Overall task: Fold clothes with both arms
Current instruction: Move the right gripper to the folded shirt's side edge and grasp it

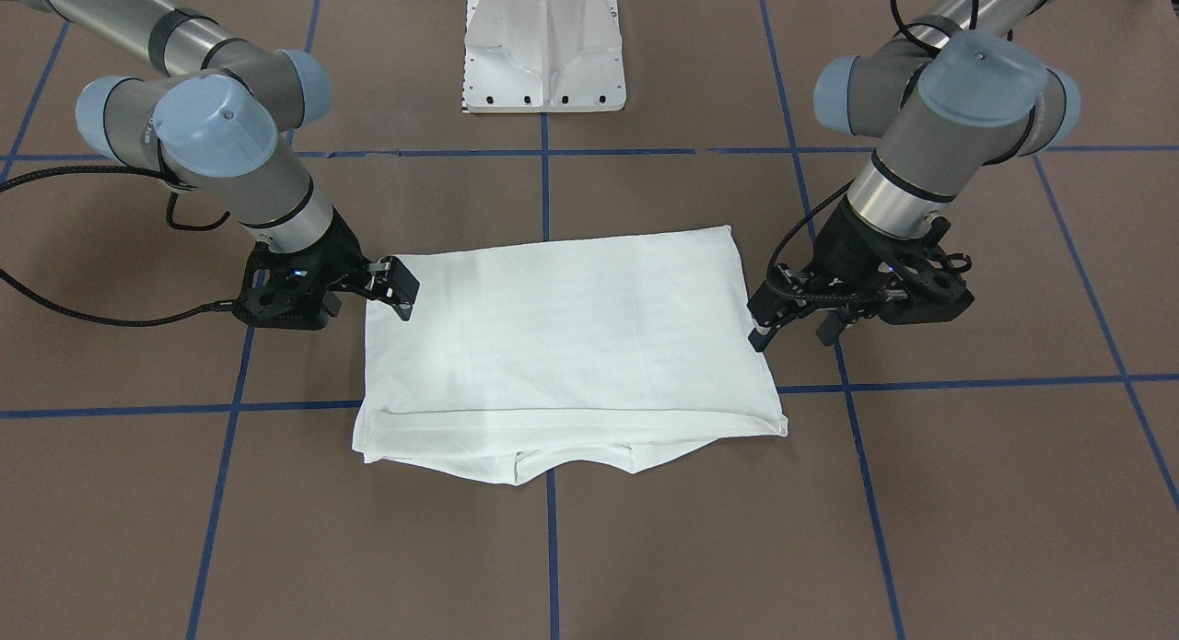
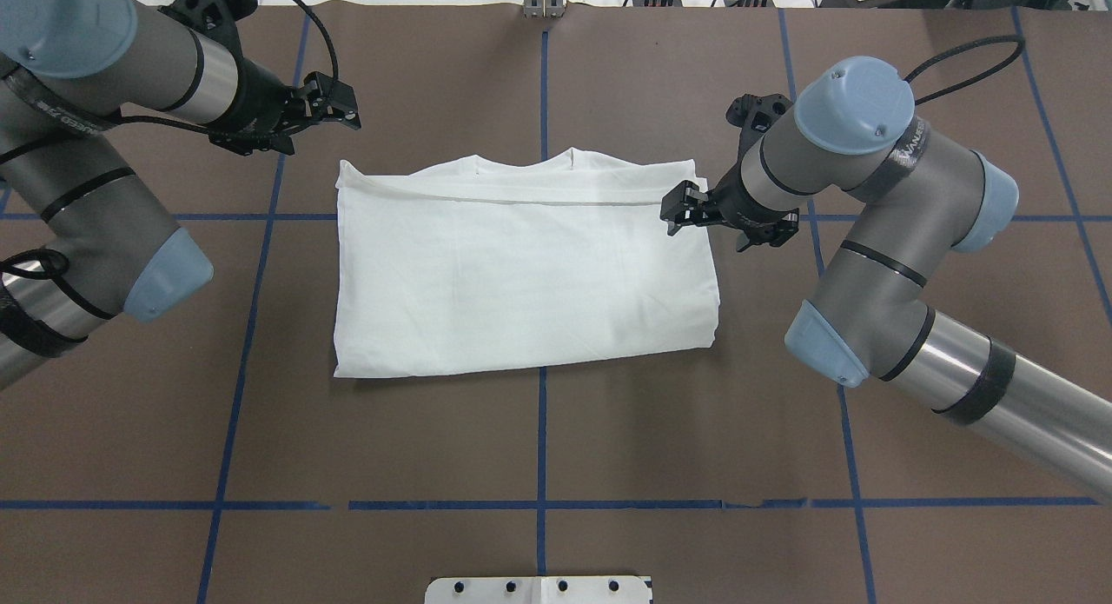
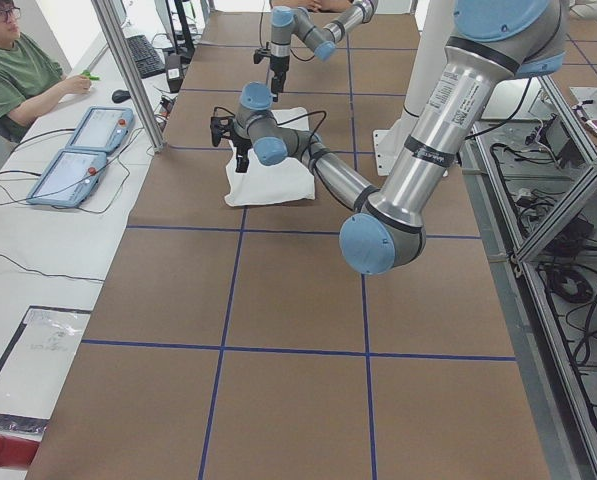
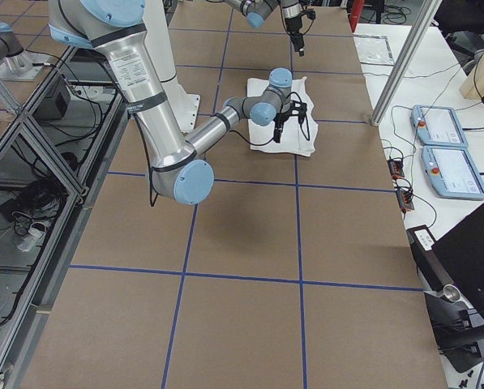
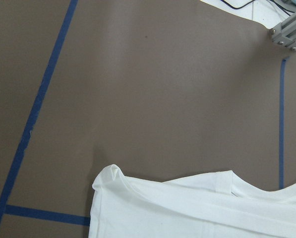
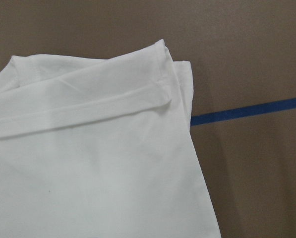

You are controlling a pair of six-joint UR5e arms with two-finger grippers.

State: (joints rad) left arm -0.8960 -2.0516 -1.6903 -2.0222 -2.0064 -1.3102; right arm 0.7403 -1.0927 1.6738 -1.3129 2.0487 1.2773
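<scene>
Brown table top [image 2: 539, 448] crossed by blue tape lines [image 2: 540, 430], viewed from above and from both ends. Lying flat near the middle, a white shirt [image 2: 521, 274], already folded into a wide rectangle several layers thick, sleeves tucked out of sight, no print showing on top. Along the far edge, a hemmed band [image 2: 521, 195] laid straight across, with lower layers peeking out beyond it in a shallow wavy line; near edge and both side edges neat. Left gripper [image 2: 347, 107] poised off the cloth, just beyond the far left corner, fingers spread apart and holding nothing. Right gripper [image 2: 678, 209] poised over the right edge close to the far right corner, fingers likewise parted, empty, seemingly raised above the fabric rather than pressing it. Judged well along: sleeves and body length apparently folded in, shape tidy. Likely remaining: one more fold, perhaps side to side or far edge to near edge, to make a smaller bundle, followed by letting go and backing away. Both grippers seemingly lined up at the far corners for a matched pinch, though no grasp begun yet.
</scene>
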